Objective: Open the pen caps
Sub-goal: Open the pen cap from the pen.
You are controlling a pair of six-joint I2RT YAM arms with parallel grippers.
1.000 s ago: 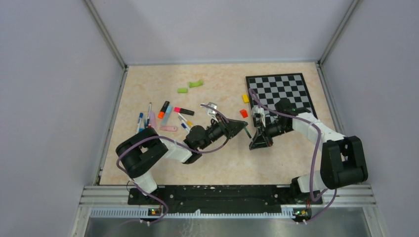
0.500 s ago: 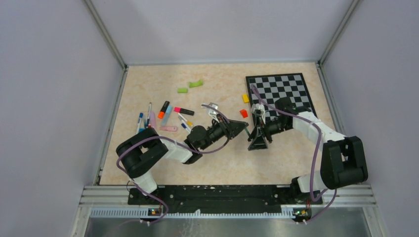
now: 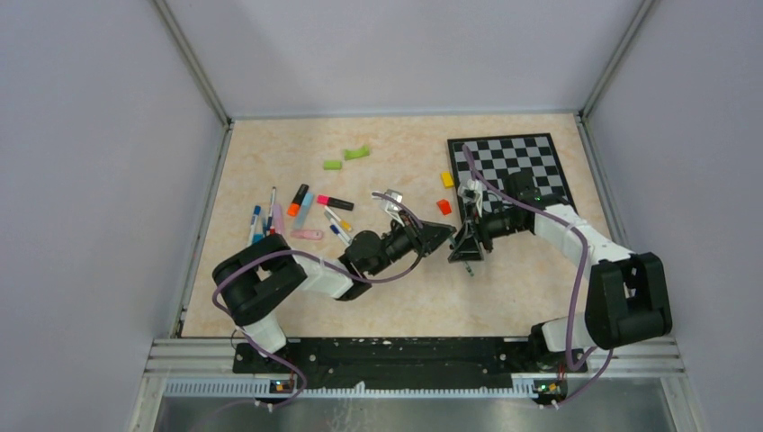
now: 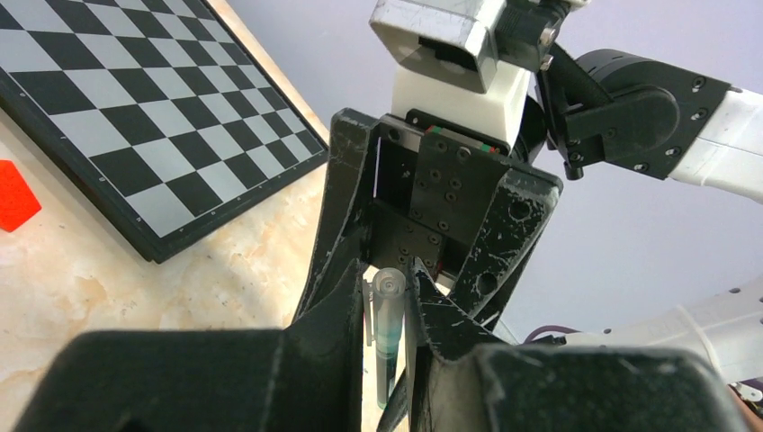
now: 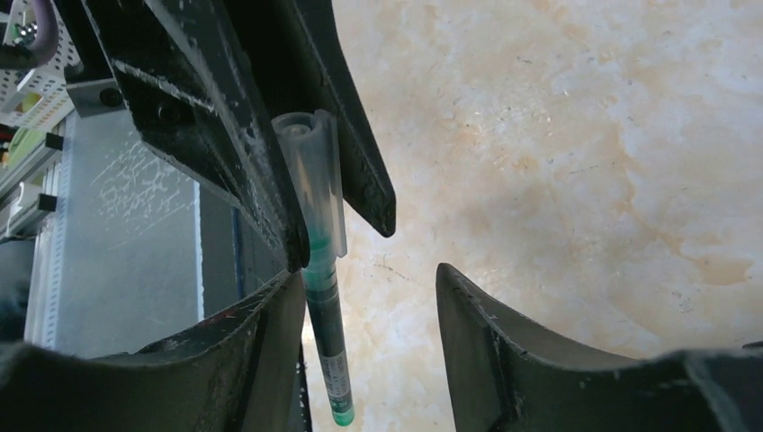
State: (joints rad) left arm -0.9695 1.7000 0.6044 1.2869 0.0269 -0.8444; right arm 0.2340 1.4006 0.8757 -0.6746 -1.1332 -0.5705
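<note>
A thin green pen (image 5: 326, 342) with a clear pen cap (image 5: 315, 180) hangs in mid-air over the table's middle. My left gripper (image 4: 387, 301) is shut on the cap (image 4: 390, 286), and the barrel points away from it. My right gripper (image 5: 369, 274) faces the left one with its jaws open around the barrel, which lies against one finger (image 5: 270, 324). In the top view the two grippers, left (image 3: 441, 236) and right (image 3: 468, 252), meet tip to tip, with the pen (image 3: 470, 265) between them. Several other capped pens (image 3: 301, 211) lie at the left.
A chessboard (image 3: 513, 166) lies at the back right. An orange block (image 3: 444, 206) and a yellow block (image 3: 447, 179) sit beside it. Green curved pieces (image 3: 357, 152) are further back. Grey walls enclose the table.
My right gripper has opened from shut and moved up and left, closer to the left gripper. The left gripper keeps its hold on the cap.
</note>
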